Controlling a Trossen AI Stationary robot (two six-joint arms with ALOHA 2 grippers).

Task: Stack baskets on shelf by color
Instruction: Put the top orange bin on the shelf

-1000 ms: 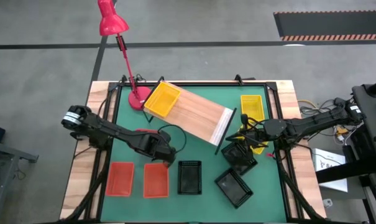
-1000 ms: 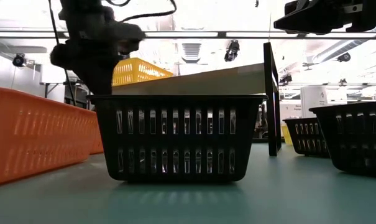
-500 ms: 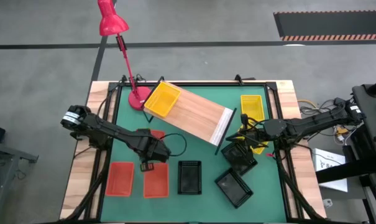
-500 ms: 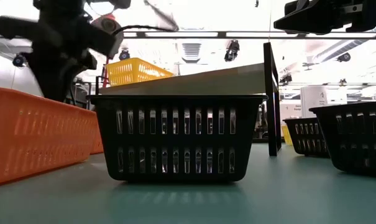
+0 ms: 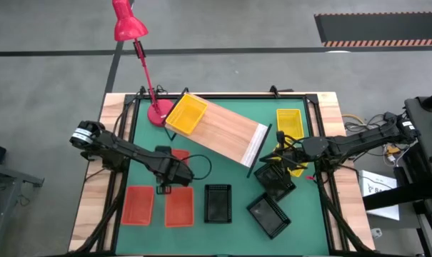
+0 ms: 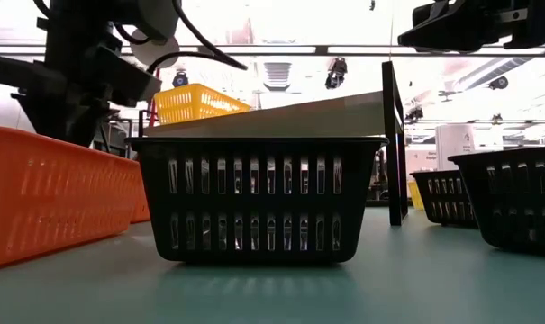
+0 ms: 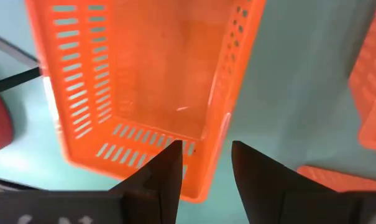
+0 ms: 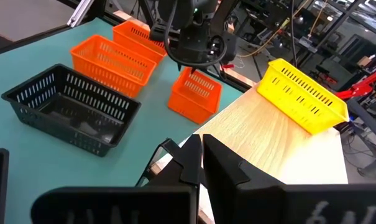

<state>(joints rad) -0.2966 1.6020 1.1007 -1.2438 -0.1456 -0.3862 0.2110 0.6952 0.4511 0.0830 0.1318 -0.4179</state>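
While hovering left of centre in the high view, left end effector [image 5: 166, 187] standing with jaws parted and gripping nothing. Wrist view showing the two dark fingers [image 7: 165, 176] straddling the near rim of a red-orange basket [image 7: 144, 87], one finger over the inside, one over the bare mat outside; contact with the rim not determinable. Basket lying directly ahead of and beneath that end effector, long axis running away from the fingers. Judging by position, left arm being by far the nearer.

Lying close by: two more red-orange baskets, one [image 5: 138, 205] at lower left of the high view, one [image 5: 178, 207] just beside it, then a black basket [image 5: 217, 203] right of those. Shelf [image 5: 226, 135] sitting diagonally across the upper middle of the counter [image 5: 237, 175], a yellow basket [image 5: 186, 114] resting on its upper-left end. Red lamp [image 5: 141, 57] rising at the upper left, base just beside that shelf end.

Right end effector [image 8: 200, 163] waiting closed and empty at centre right, above the shelf's right end. Two black baskets [image 5: 270, 213] and two more yellow baskets [image 5: 289, 123] sitting near it.

Judged obstructions for a carry to the shelf: the lamp base and the shelf's black frame.
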